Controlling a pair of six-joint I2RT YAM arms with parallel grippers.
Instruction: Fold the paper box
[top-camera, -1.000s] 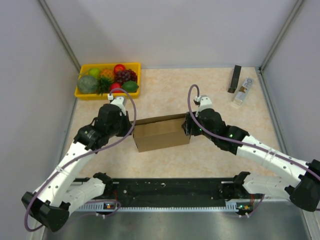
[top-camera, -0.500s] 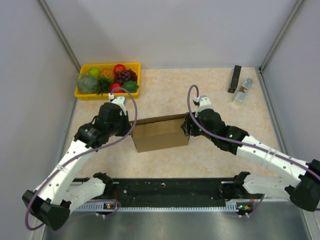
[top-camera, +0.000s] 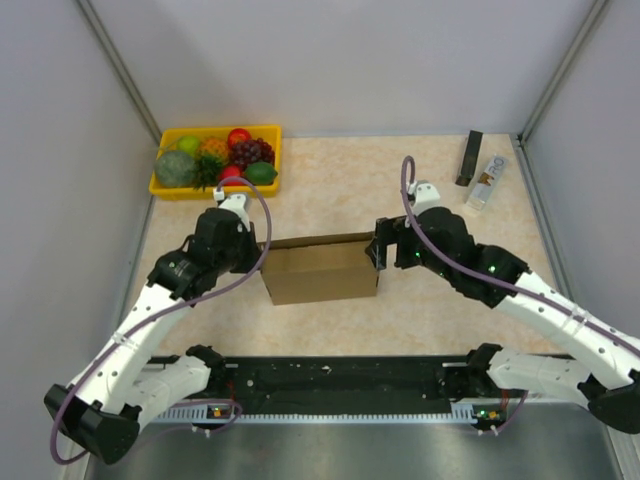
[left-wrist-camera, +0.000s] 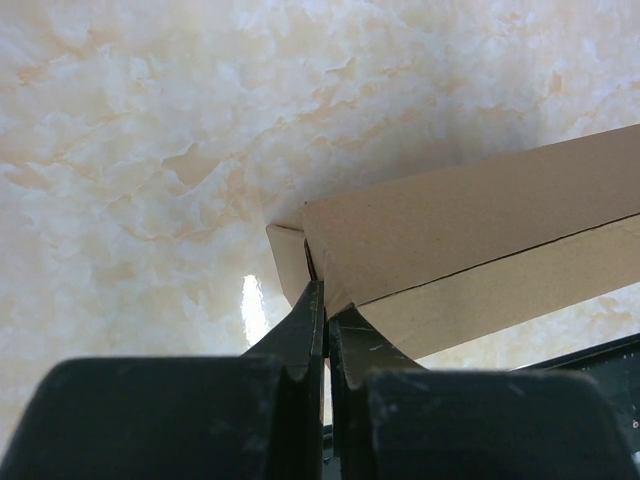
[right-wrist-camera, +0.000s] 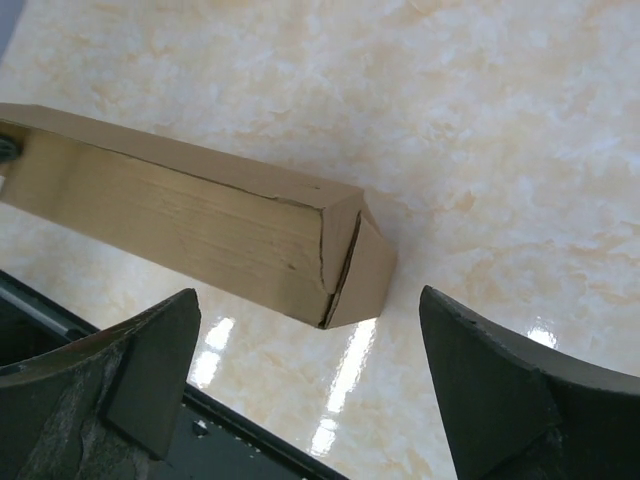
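**Both ends of the box need seating**

The paper box (top-camera: 320, 270) lies on the tabletop (top-camera: 430, 190) as a low, open-topped brown carton. A yellow fruit tray (top-camera: 200, 192) sits well beyond its far left corner.

The left gripper (left-wrist-camera: 320, 290) is at the box's left end. Its fingers are pressed together with their tips against the corner, where a thin side flap (left-wrist-camera: 286, 256) sticks out at the end wall. I cannot tell whether a cardboard edge is pinched between them.

The right gripper (top-camera: 382, 247) stands just off the box's right end. Its fingers are spread wide, hold nothing, and are clear of the cardboard.

At that right end, the end flap (right-wrist-camera: 362, 265) bulges outward, and a dark seam shows where it meets the front wall.

The step in hand looks like finishing the end closures. To do it well:

- Keep the left tips steady as a backstop so the box does not slide.
- Bring the right gripper in square to the bulging flap.
- Push along the box's length, low enough that the flap tucks in rather than buckling.
- Avoid lifting the box edge, which would probably reopen the fold.
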